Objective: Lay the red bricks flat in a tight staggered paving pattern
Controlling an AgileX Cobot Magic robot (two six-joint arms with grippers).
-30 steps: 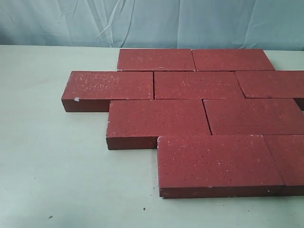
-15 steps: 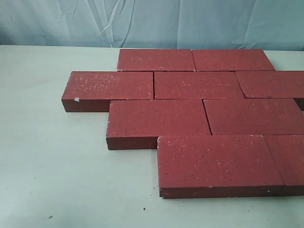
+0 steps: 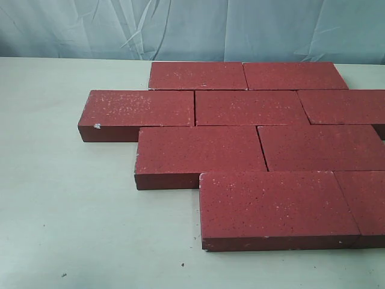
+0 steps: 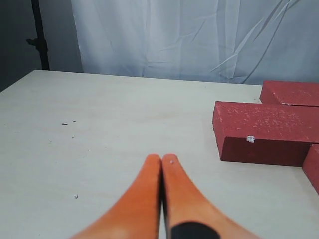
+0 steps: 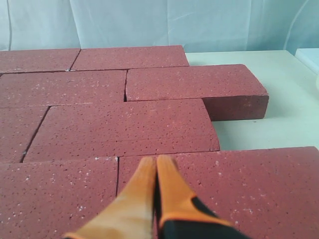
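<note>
Several dark-red speckled bricks (image 3: 252,108) lie flat on the pale table (image 3: 66,211) in four staggered rows, edges close together. The nearest row's brick (image 3: 274,208) sits at the front right. No gripper shows in the exterior view. In the left wrist view my left gripper (image 4: 161,158) is shut and empty, hovering over bare table, apart from a brick (image 4: 266,132) with a white chip on its side. In the right wrist view my right gripper (image 5: 156,159) is shut and empty, hanging above the bricks (image 5: 124,127) near a seam between two of them.
A pale blue cloth backdrop (image 3: 192,27) hangs behind the table. A dark stand pole (image 4: 39,35) rises at the table's far corner in the left wrist view. Small dark specks (image 3: 63,275) dot the table's front left.
</note>
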